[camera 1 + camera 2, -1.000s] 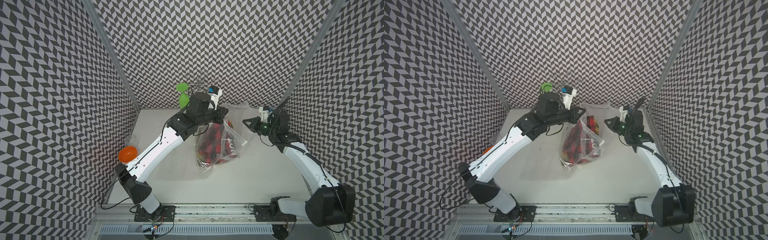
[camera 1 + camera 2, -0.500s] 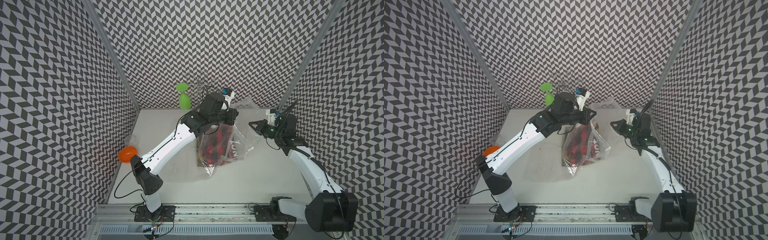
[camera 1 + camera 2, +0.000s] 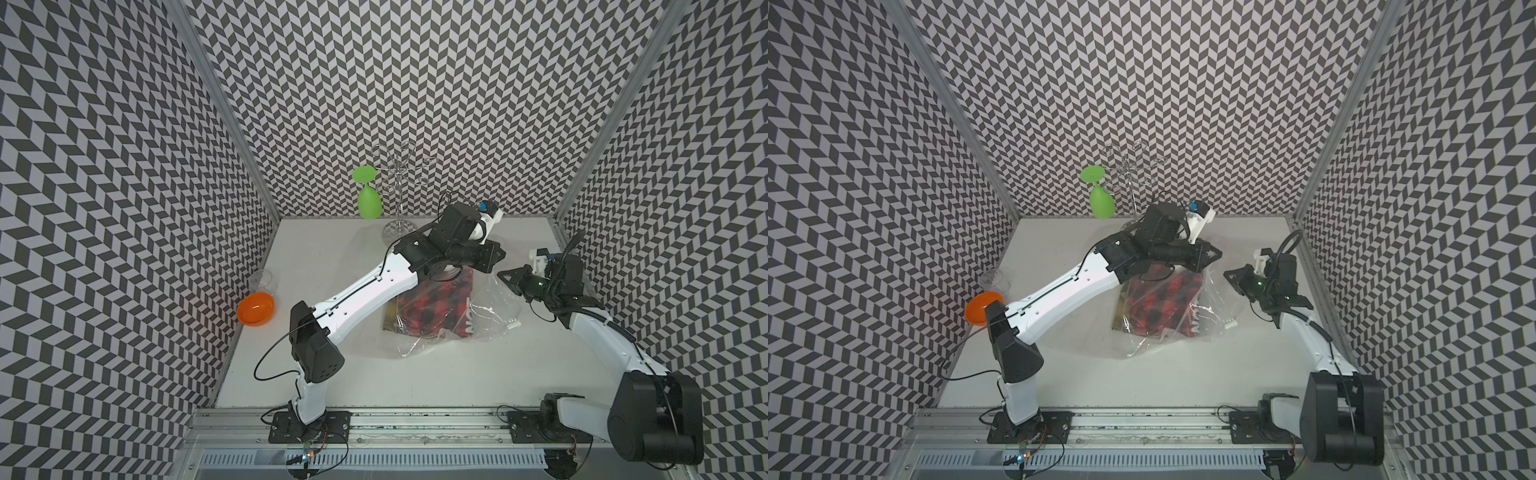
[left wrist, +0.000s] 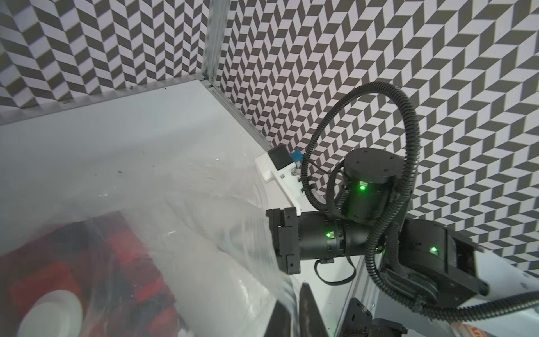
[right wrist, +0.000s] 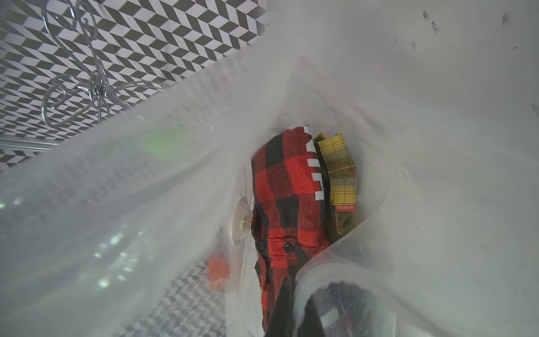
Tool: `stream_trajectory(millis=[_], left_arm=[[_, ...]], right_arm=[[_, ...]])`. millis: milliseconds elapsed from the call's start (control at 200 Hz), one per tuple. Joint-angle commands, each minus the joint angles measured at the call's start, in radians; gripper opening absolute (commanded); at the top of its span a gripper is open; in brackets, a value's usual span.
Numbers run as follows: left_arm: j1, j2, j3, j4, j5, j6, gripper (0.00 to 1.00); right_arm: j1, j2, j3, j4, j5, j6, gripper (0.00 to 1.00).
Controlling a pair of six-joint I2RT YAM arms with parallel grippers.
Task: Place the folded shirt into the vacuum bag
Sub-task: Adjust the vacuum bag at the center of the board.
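Note:
The clear vacuum bag [image 3: 496, 309] lies slumped on the table in both top views, its mouth raised between the two grippers. Inside it sits the folded shirt [image 3: 432, 301], red and black plaid, beside a yellow plaid cloth [image 5: 339, 175]. The bag's round white valve cap [image 5: 240, 223] rests against the shirt. My left gripper [image 3: 498, 257] hovers over the bag's far end, jaws starting to open on the film at the mouth [image 4: 294, 318]. Just to its right, my right gripper [image 3: 503, 276] is shut on the opposite lip [image 5: 297, 315], looking down into the bag at the shirt.
A wire glass rack [image 3: 401, 183] with a green glass [image 3: 368, 199] hanging upside down stands at the back wall. An orange cup [image 3: 255, 308] and a clear glass [image 3: 264, 279] lie by the left wall. The right wall is close behind my right arm.
Both grippers have carried the bag's mouth to the right and lower. The bag, hanging upright with the shirt before, now lies on the table.

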Motion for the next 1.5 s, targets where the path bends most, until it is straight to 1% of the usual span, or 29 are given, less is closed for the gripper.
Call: stream_trajectory(millis=[0,65,105,135,170,210,265,300,340,396,421,461,531,581,611,656,686,721,821,896,921,951,1006,1092,1157,1342,1492], left_arm=[[-0.001,-0.053,-0.04,0.082,0.09,-0.009,0.19],[-0.001,-0.093,-0.064,0.101,0.09,-0.006,0.27],[0.003,-0.118,-0.077,0.111,0.09,-0.002,0.33],[0.006,-0.136,-0.087,0.116,0.088,0.001,0.35],[0.011,-0.154,-0.097,0.12,0.082,0.002,0.39],[0.021,-0.172,-0.106,0.115,0.079,0.008,0.45],[0.036,-0.203,-0.132,0.107,0.063,0.019,0.52],[0.052,-0.232,-0.163,0.111,0.052,0.025,0.53],[0.077,-0.271,-0.215,0.127,0.042,0.026,0.54],[0.124,-0.326,-0.292,0.144,0.035,0.016,0.54],[0.148,-0.349,-0.326,0.146,0.034,0.015,0.54],[0.179,-0.383,-0.38,0.145,0.013,0.018,0.54],[0.21,-0.433,-0.49,0.136,-0.072,0.03,0.54],[0.223,-0.458,-0.562,0.12,-0.14,0.059,0.54],[0.232,-0.465,-0.6,0.111,-0.166,0.059,0.54],[0.235,-0.479,-0.648,0.097,-0.203,0.062,0.54],[0.235,-0.488,-0.677,0.093,-0.216,0.062,0.54],[0.237,-0.498,-0.705,0.09,-0.223,0.059,0.54],[0.23,-0.527,-0.799,0.111,-0.211,0.044,0.54],[0.208,-0.527,-0.869,0.128,-0.204,0.04,0.54],[0.194,-0.526,-0.892,0.138,-0.206,0.039,0.54],[0.176,-0.524,-0.923,0.154,-0.205,0.008,0.54],[0.142,-0.512,-0.973,0.189,-0.197,-0.015,0.54],[0.078,-0.47,-1.027,0.233,-0.186,-0.044,0.53],[0.049,-0.429,-1.054,0.249,-0.189,-0.056,0.52],[0.046,-0.362,-1.112,0.264,-0.221,-0.06,0.51],[0.068,-0.3,-1.121,0.306,-0.235,-0.07,0.51]], right_arm=[[-0.03,-0.005,0.01,0.053,-0.002,-0.008,0.01],[-0.043,0.007,-0.004,0.062,-0.029,-0.004,0.01],[-0.046,0.009,-0.018,0.085,-0.094,0.027,0.0],[-0.046,0.001,-0.019,0.107,-0.146,0.054,0.0],[-0.041,-0.019,-0.013,0.123,-0.171,0.082,0.0],[-0.039,-0.056,0.002,0.116,-0.153,0.087,0.0],[-0.045,-0.102,0.023,0.076,-0.063,0.068,0.0],[-0.057,-0.122,0.028,0.042,0.007,0.062,0.0],[-0.098,-0.131,0.035,0.014,0.01,0.056,0.0],[-0.158,-0.135,0.06,0.006,-0.071,0.045,0.0],[-0.167,-0.135,0.082,-0.018,-0.088,0.031,0.0],[-0.164,-0.14,0.092,-0.027,-0.08,0.026,0.0],[-0.161,-0.158,0.002,0.06,-0.057,0.064,0.0],[-0.173,-0.146,-0.111,0.145,-0.044,0.128,0.0],[-0.195,-0.127,-0.17,0.202,-0.115,0.154,0.0],[-0.212,-0.089,-0.19,0.231,-0.217,0.182,0.0],[-0.208,-0.078,-0.172,0.201,-0.231,0.17,0.0],[-0.206,-0.091,-0.151,0.181,-0.217,0.163,0.0],[-0.204,-0.147,-0.094,0.157,-0.158,0.16,0.0],[-0.197,-0.125,-0.067,0.13,-0.179,0.157,0.0],[-0.192,-0.119,-0.073,0.142,-0.192,0.169,0.0],[-0.187,-0.121,-0.086,0.162,-0.197,0.187,0.0],[-0.186,-0.142,-0.108,0.184,-0.188,0.207,0.0],[-0.192,-0.169,-0.106,0.148,-0.15,0.186,0.0],[-0.195,-0.18,-0.09,0.106,-0.131,0.164,0.0],[-0.194,-0.222,-0.082,-0.011,-0.099,0.117,0.0],[-0.195,-0.332,-0.135,-0.12,-0.042,0.105,0.0]])
